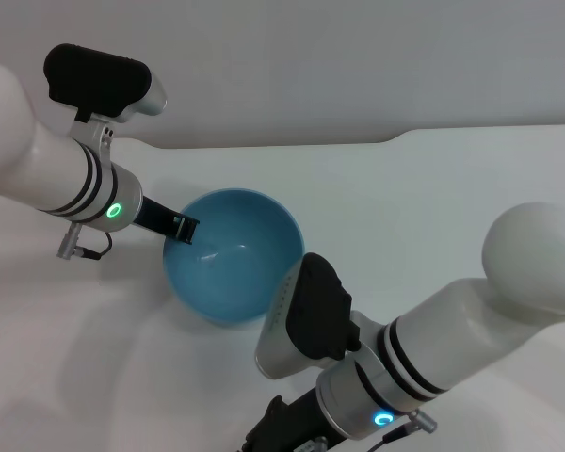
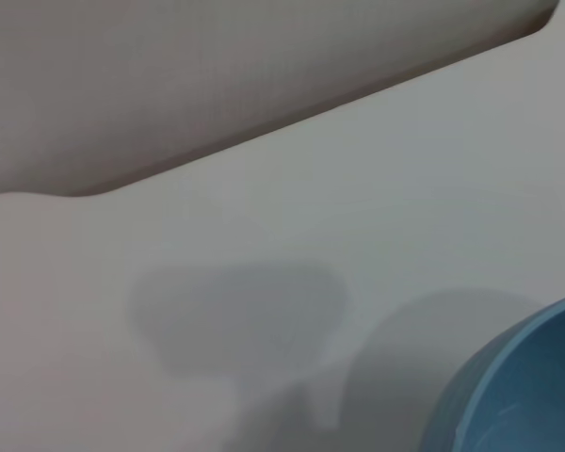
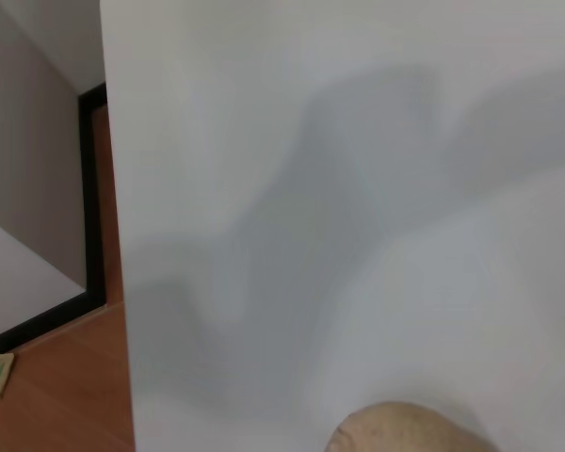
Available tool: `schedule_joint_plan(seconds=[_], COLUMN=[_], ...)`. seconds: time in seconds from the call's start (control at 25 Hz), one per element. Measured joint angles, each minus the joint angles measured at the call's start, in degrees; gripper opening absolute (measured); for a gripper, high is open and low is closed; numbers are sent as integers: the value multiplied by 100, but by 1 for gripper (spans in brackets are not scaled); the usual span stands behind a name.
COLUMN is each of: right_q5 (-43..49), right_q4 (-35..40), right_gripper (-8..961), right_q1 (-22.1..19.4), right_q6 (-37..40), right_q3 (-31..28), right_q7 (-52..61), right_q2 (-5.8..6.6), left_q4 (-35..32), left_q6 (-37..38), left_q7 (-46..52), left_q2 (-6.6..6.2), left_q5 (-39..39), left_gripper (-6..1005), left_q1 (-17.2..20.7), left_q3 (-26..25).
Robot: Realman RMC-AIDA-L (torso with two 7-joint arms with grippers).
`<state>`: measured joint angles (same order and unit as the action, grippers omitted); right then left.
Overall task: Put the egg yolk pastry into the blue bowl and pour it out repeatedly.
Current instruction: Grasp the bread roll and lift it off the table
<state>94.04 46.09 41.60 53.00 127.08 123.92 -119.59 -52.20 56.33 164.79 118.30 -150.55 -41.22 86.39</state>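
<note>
Fingers of the left gripper (image 1: 181, 228) pinch the blue bowl (image 1: 234, 254) by its far-left rim, probably to tip it; the bowl looks empty; the egg yolk pastry (image 3: 410, 428) lies on the white table (image 1: 433, 188) beneath the right gripper (image 1: 282, 435), whose opening I cannot tell; nothing blocks the way.

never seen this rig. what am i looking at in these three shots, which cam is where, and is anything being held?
It is a two-armed robot at a white table. The wide shot comes from its head camera; the other two come from cameras on each wrist. The left hand grips the rim of the blue bowl, which looks empty and tilted. The left wrist camera catches only the bowl's edge. The right hand sits low near the robot, mostly out of frame. The right wrist camera shows the egg yolk pastry on the table; whether it is held is unclear.
</note>
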Motion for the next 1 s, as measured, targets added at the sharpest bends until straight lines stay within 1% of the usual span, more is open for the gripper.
schedule_joint_plan(seconds=[0.08,0.2,0.32,0.44,0.56,0.6,0.64,0.76,0.88,1.0], right_q5=[0,0,2,54,247,457,457,741,837,951], right_q4=[13,86,275,577,1030,1347,1347,1885,2352,2591], right_gripper=[201,131,60,51,41,38,35,28,25,22], right_q1=[-15,-25,-74,-191,-433,-610,-610,-901,-1136,-1309], right_q6=[-1,17,59,289,720,924,924,1192,1389,1501], right_q3=[-5,-27,-82,-362,-899,-1217,-1217,-1720,-2194,-2636], right_q7=[0,0,12,33,33,32,32,41,43,42], right_q2=[1,11,46,86,98,100,100,88,91,94], left_q4=[0,0,0,0,0,0,0,0,-9,-69], left_q6=[4,8,16,47,95,108,114,162,263,379], left_q7=[0,-4,-10,-19,-27,-27,-28,-33,-39,-40], left_q2=[0,0,-1,-8,-11,-13,-14,-19,-20,-26], left_q5=[0,0,-1,-9,-20,-21,-20,-21,-32,-32], left_gripper=[12,12,12,12,12,12,12,12,12,12], left_q1=[0,11,15,20,10,6,4,-11,-45,-68], left_q3=[0,0,1,0,16,46,72,144,149,150])
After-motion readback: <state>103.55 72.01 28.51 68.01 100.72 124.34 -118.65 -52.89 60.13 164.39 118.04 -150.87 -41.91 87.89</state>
